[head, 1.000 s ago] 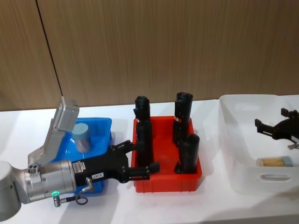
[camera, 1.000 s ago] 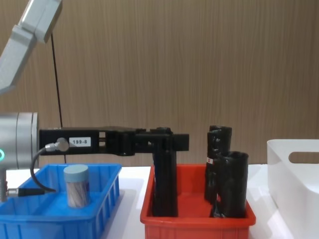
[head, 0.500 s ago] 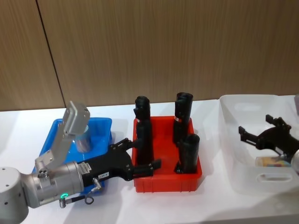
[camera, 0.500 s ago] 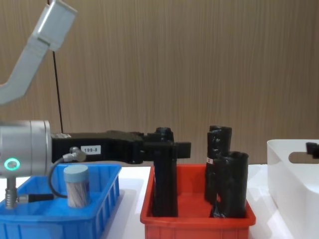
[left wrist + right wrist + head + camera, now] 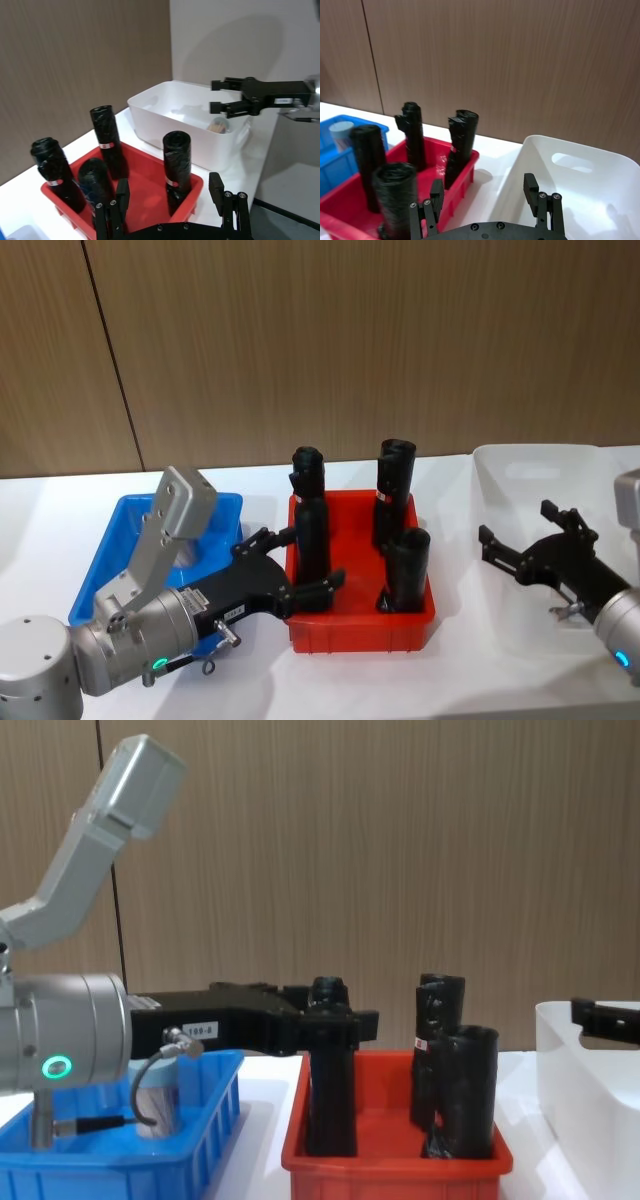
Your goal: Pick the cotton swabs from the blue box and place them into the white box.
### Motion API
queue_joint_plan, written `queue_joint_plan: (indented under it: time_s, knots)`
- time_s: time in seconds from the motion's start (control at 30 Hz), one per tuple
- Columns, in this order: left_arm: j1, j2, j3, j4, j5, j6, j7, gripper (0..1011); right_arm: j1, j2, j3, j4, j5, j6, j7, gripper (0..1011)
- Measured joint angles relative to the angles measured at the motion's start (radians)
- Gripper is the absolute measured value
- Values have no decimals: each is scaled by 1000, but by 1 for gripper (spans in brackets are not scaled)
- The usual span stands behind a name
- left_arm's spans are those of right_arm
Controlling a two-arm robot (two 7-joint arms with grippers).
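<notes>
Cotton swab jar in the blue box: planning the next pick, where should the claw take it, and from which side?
Take the cotton swab jar by its round side wall just under the lid, coming from above. It stands upright, and the walls of the blue box ring it, so a sideways reach looks blocked.

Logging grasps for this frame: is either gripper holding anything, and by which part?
Nothing is held. The left gripper is open by the red bin; the right gripper is open over the white box.
</notes>
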State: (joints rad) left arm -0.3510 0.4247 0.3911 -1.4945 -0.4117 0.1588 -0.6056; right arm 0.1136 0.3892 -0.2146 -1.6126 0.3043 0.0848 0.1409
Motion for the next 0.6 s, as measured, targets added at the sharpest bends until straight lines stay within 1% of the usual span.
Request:
queue_joint_plan:
  time_s: [0.2,0.3,0.33,0.37,0.43,0.47,0.53,0.6]
  knots:
    - [13,-5,8,-15,24,-17,68,1004,-58,-23,-5,-70,-8,-23,-34,1002]
    - [23,-9,13,-27,42,-29,119,1004,-86,-35,-8,-104,-11,-34,-49,1002]
    - [23,-9,13,-27,42,-29,119,1004,-90,-37,-8,-109,-11,-36,-53,1002]
    - [27,-10,15,-31,50,-34,140,1004,-101,-41,-10,-122,-13,-41,-59,1002]
    - [32,-12,18,-37,60,-41,169,1004,-113,-46,-11,-137,-16,-46,-66,1002]
    - [32,-12,18,-37,60,-41,169,1004,-113,-46,-11,-137,-16,-46,-66,1002]
    - [40,-15,23,-47,74,-51,209,1004,-124,-50,-12,-149,-17,-50,-72,1002]
    - [44,-17,25,-51,82,-56,230,1004,-126,-51,-12,-152,-17,-50,-74,1002]
